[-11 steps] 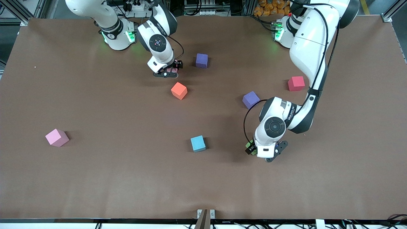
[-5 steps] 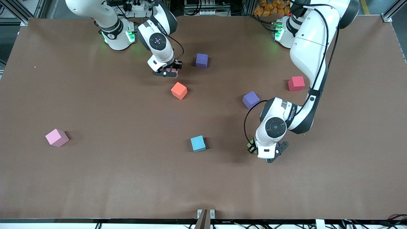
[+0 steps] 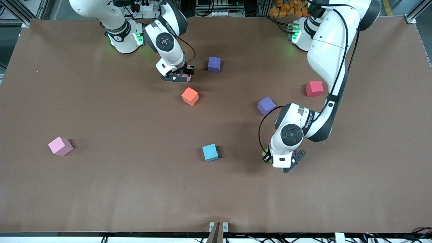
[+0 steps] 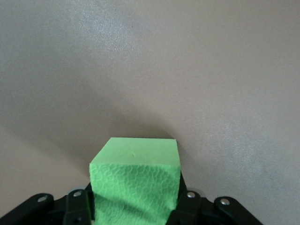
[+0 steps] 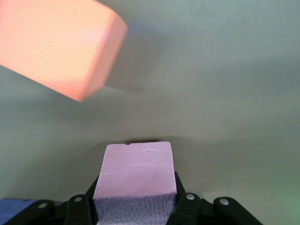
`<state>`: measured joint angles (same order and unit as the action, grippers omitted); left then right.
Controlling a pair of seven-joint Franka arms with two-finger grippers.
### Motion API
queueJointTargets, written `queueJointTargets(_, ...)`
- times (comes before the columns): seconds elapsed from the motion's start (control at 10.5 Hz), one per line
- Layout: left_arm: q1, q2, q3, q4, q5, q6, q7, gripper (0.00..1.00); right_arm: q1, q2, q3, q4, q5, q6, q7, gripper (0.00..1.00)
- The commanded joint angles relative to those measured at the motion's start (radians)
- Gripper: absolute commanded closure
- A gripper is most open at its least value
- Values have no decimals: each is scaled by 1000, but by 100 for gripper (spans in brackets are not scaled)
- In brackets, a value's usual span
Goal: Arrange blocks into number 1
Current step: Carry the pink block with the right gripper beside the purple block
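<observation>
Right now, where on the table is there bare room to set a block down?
Bare brown table lies nearer the camera than the light blue block, and between the loose pink block and orange block. Crowded: around the orange and purple blocks.

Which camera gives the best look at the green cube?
The left wrist view: the green cube sits at its bottom middle, clamped in the left pincer. In the front view only a green sliver peeks from under that arm. The right wrist view misses it.
</observation>
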<state>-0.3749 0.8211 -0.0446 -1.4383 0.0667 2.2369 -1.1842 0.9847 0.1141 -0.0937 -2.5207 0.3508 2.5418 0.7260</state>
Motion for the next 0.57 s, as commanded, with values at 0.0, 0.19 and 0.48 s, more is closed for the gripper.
queueJointTargets(0.0, 2, -11, 0, 7, 30, 3, -14, 100, -8, -19, 2, 86, 8, -26, 36, 43)
queueJointTargets(0.19, -2, -13, 0, 7, 30, 1, -17, 100, 0, 25, 2, 166, 5, -41, 39, 43)
queueJointTargets(0.48, -7, -13, 0, 7, 30, 3, -23, 100, 35, 169, 2, 333, 5, -41, 85, 43)
